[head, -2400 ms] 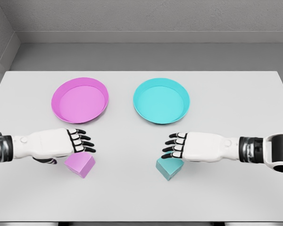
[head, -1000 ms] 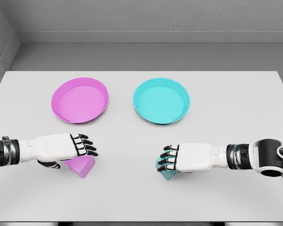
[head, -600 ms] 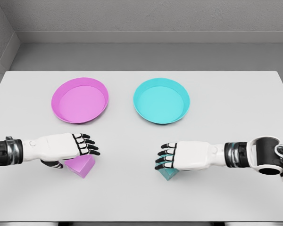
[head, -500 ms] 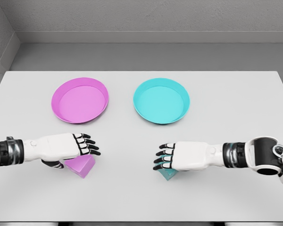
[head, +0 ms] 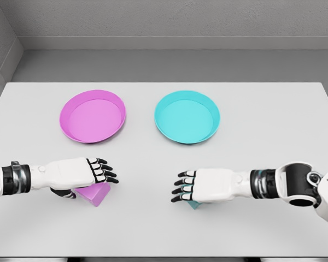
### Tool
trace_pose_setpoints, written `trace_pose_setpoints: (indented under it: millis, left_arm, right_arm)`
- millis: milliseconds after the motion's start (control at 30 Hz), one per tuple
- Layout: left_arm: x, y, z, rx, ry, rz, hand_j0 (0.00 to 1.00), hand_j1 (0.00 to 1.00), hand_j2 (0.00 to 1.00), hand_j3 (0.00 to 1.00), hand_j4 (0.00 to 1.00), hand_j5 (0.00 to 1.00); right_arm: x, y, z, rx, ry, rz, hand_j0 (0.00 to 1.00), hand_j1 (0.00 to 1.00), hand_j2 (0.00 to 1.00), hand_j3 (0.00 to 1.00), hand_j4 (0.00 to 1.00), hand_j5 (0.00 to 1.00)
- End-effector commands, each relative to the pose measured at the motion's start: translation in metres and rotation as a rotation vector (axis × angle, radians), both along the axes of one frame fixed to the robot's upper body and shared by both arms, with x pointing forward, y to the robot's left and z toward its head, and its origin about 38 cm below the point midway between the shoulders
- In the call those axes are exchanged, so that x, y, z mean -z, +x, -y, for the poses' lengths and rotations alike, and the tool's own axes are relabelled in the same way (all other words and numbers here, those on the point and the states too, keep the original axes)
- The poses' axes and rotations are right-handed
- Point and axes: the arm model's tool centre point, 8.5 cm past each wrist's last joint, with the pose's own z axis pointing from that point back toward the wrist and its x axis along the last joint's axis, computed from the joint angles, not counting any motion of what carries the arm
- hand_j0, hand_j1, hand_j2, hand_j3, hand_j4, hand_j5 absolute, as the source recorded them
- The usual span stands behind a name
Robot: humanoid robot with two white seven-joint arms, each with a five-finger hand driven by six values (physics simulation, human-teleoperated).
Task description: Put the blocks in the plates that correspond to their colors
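Left robot hand (head: 79, 173) lay palm-down over the pink block (head: 95, 193), fingers extended; any grip could not be told. Pink plate (head: 92, 115) sat beyond it on the surface (head: 273, 120). Right robot hand (head: 199, 185), fingers spread, covered the cyan block (head: 194, 204); cyan plate (head: 187, 117) beyond.

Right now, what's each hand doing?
Left hand: open, over the pink block, no grasp visible.
Right hand: open, covering the cyan block.
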Motion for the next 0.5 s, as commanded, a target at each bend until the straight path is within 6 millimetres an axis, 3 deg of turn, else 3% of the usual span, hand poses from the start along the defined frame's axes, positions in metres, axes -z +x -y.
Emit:
trace_pose_setpoints:
  millis: [0,467]
  left_arm:
    - [0.0,0.0,0.0,-0.002,-0.004,-0.001,1.0,1.0,1.0,1.0,1.0,1.0]
    - [0.011,0.002,0.001,-0.022,-0.009,-0.022,1.0,1.0,1.0,1.0,1.0,1.0]
  right_arm:
    - [0.001,0.0,-0.001,0.0,-0.003,0.003,1.0,1.0,1.0,1.0,1.0,1.0]
    - [0.014,-0.001,-0.002,-0.004,-0.036,-0.001,1.0,1.0,1.0,1.0,1.0,1.0]
